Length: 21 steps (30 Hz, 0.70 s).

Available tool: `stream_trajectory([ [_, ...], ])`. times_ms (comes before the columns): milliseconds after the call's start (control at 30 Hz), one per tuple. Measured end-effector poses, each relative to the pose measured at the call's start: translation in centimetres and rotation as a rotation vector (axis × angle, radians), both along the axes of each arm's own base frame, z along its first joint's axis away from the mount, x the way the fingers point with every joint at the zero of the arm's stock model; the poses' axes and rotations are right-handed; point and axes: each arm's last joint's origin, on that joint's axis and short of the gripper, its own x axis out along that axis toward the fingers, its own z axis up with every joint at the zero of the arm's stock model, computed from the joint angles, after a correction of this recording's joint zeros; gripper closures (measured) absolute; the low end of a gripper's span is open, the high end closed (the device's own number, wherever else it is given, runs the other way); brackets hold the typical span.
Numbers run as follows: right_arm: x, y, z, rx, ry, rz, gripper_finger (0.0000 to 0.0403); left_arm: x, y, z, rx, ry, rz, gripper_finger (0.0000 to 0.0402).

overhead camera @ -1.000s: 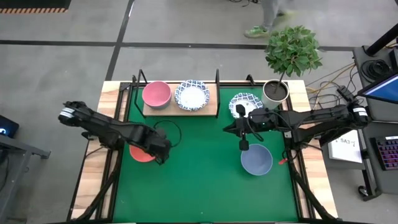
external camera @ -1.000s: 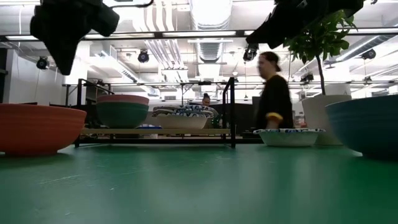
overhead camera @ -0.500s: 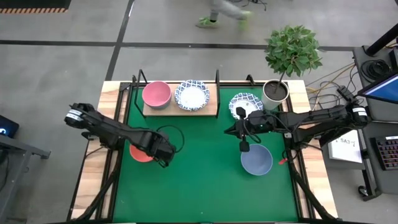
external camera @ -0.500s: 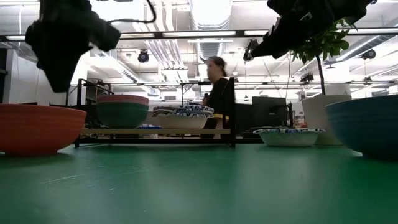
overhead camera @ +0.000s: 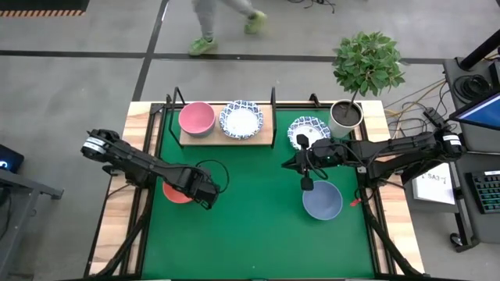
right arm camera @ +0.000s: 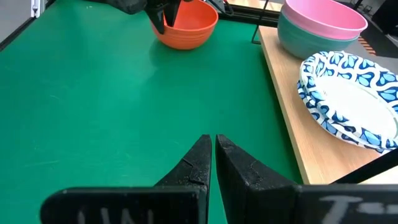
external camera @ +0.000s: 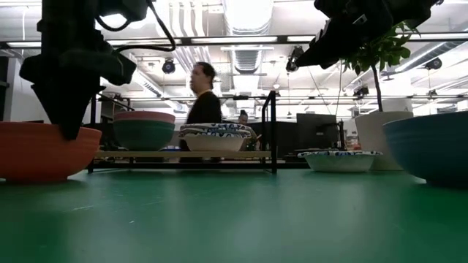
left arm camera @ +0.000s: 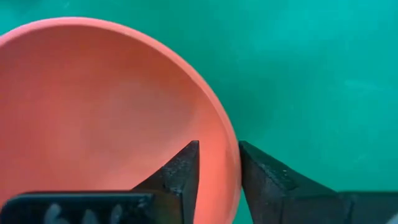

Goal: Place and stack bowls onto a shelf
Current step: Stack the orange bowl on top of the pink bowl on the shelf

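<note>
my left gripper (left arm camera: pixel 217 168) straddles red bowl (left arm camera: pixel 106 118) rim, lower left of high view; one finger inside, one outside, slightly parted, not clamped. shelf (overhead camera: pixel 226 136) up-right, pink stack and patterned stack on it, right end bare. right gripper (right arm camera: pixel 213 158) nearly closed, empty, hovers mid-right above grey-blue bowl (overhead camera: pixel 322 200).

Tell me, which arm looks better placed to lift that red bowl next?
The left. Its gripper already straddles the red bowl's rim, one finger inside, one outside. The right gripper hangs over the mat beside the grey-blue bowl.
</note>
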Motion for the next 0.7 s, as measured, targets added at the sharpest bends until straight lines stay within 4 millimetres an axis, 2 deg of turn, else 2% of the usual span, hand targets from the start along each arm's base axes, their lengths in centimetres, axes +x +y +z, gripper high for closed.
stream_trajectory([
  [300, 0.0, 0.0, 0.0, 0.0, 0.0, 0.0, 0.039, 0.2, -0.1, 0.1, -0.008, -0.021, -0.011, 0.0388],
  [467, 0.0, 0.0, 0.0, 0.0, 0.0, -0.001, 0.039, 0.5, -0.2, 0.5, -0.014, -0.036, -0.022, 0.0397],
  [567, 0.0, 0.0, 0.0, 0.0, 0.0, -0.001, 0.039, 1.0, -0.6, 1.6, -0.036, -0.061, -0.072, 0.0399],
  [700, 0.0, 0.0, 0.0, -0.005, 0.0, 0.002, 0.039, 2.2, -1.7, 4.5, -0.071, -0.144, -0.317, 0.04],
])
